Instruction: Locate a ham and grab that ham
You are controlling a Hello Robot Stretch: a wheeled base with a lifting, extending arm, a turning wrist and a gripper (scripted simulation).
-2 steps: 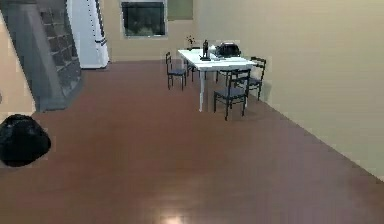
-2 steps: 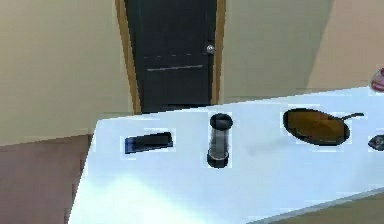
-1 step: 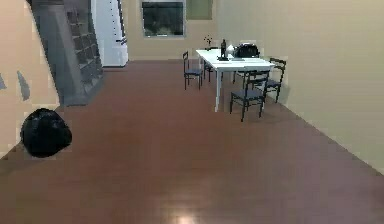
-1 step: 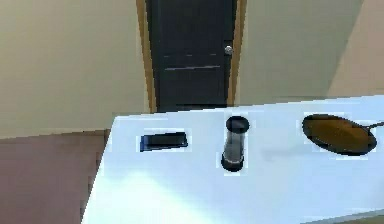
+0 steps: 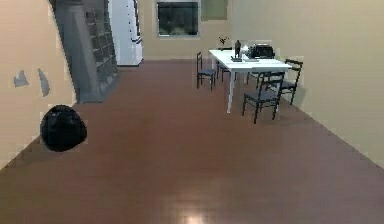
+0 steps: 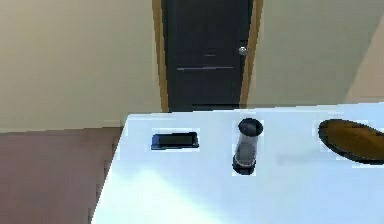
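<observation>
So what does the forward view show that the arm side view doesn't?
Forward view: a far white table with dark chairs, a grey shelf, a white fridge, a black round lump. Arm side view: a dark door, a near white tabletop bearing a flat dark slab, a dark cylinder, a brown disc. Shared: brown floor, beige walls.

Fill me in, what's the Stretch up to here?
Stretch seems to be on the locating part; the grab is not yet done. Ahead: a wood floor, a white dining table with dark chairs far right, a grey shelf unit and a black rounded lump left. On its arm side is a white tabletop with a flat dark rectangle, an upright dark cylinder and a brown round thing at the edge, a dark door behind.
</observation>
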